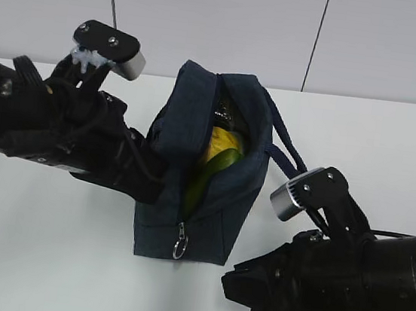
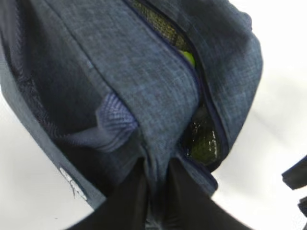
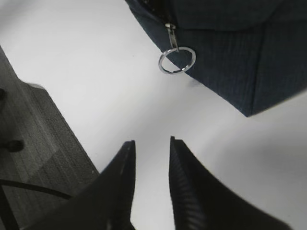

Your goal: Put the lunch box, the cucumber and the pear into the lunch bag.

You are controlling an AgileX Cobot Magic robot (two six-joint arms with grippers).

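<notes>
On the table (image 1: 44,257): the bag (image 1: 223,218) stood upright in the middle, its top zipper open, both arms close beside it.
Bag contents: the pear (image 1: 221,140) showed yellow through the opening, with the cucumber (image 1: 213,173) lying green just in front of it; both were already inside.
Lunch box: it could not be made out in any view; it may have sat deeper in the bag, hidden by the fruit and the fabric.
Left hand (image 2: 154,201): clenched on a fold of the bag's cloth beside the opening, with the fabric bunched between its dark fingers (image 2: 127,203).
Why held so: probably to steady the bag and keep that side taut while the zipper was worked.
Right hand (image 3: 151,158): released, holding nothing, with a clear gap between its two fingers (image 3: 122,177); it hovered over the table, aimed towards the ring pull (image 3: 177,60) but still apart from it.
Why placed so: judged as a line-up for taking the ring and closing the bag.
Exterior view only: showed the pear, the handles (image 1: 288,154) and where both arms stood around the bag.
Left wrist view only: showed the pinch on the cloth, which the arm hid from outside, and a glossy green glimpse of the cucumber.
Right wrist view only: showed the ring hanging free at the zipper's end, and the gap left to it.
</notes>
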